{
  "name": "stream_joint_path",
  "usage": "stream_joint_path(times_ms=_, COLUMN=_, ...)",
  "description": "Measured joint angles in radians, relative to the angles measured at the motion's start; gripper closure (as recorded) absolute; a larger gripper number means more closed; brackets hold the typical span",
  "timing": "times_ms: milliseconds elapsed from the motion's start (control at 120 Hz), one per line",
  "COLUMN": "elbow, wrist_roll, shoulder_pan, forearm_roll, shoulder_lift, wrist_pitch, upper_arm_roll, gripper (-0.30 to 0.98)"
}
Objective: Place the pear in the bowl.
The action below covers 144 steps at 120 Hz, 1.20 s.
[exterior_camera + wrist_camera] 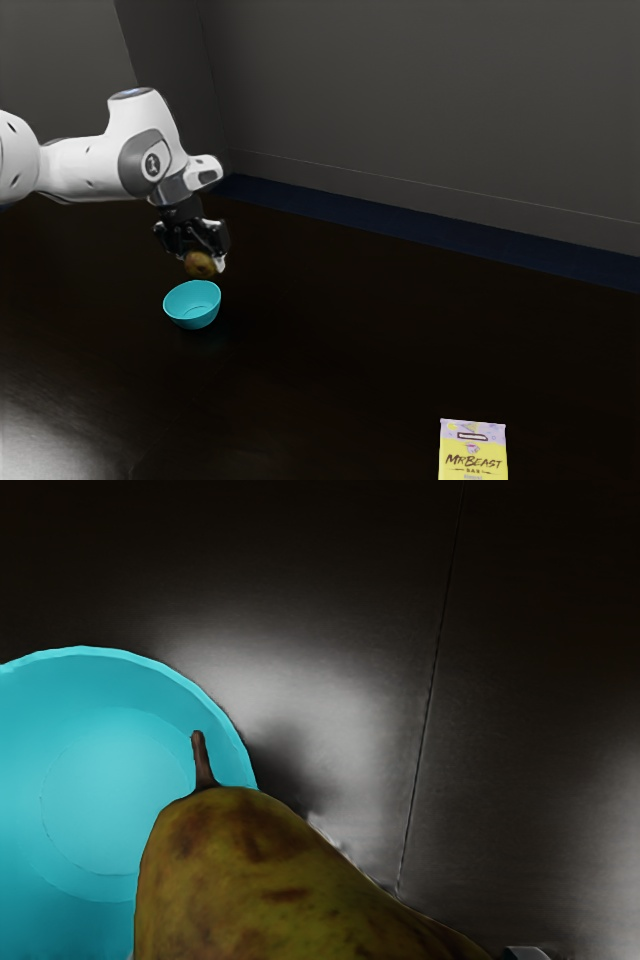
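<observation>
Pear (255, 880) hangs pinched in your gripper (201, 256), held up probably to clear the rim; below, slightly off-centre, a turquoise bowl (193, 318) opens upward to receive it. Well apart lies a yellow-and-lilac packet (473, 462).

The exterior view is dimly lit, and the table (50, 435) is rendered almost black, except at this view's lower left, where a greyish glare is reflected. In the wrist view, a soft, pale glare is seen beside the bowl (150, 685), interrupted by a dark shadow.
</observation>
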Motion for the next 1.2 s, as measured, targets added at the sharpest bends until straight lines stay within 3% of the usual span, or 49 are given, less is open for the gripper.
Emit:
stream_joint_path(times_ms=408, elbow=0.109, wrist_roll=0.01, shoulder_pan=0.014, forearm_roll=0.018, shoulder_lift=0.215, wrist_pitch=-0.021, upper_arm_roll=0.063, gripper=0.37)
stream_joint_path(times_ms=700, elbow=0.123, wrist_roll=0.017, shoulder_pan=0.028, forearm_roll=0.01, shoulder_lift=0.259, wrist_pitch=-0.017, upper_arm_roll=0.055, gripper=0.35)
stream_joint_path(times_ms=833, elbow=0.131, wrist_roll=0.023, shoulder_pan=0.028, forearm_roll=0.004, shoulder_lift=0.268, wrist_pitch=-0.017, upper_arm_roll=0.053, gripper=0.21)
stream_joint_path(times_ms=1067, elbow=0.148, wrist_roll=0.034, shoulder_pan=0.02, forearm_roll=0.009, shoulder_lift=0.198, wrist_pitch=-0.051, upper_arm_roll=0.051, gripper=0.07)
stream_joint_path(times_ms=1200, elbow=0.161, wrist_roll=0.038, shoulder_pan=0.012, forearm_roll=0.078, shoulder_lift=0.061, wrist_pitch=-0.106, upper_arm_roll=0.004, gripper=0.04)
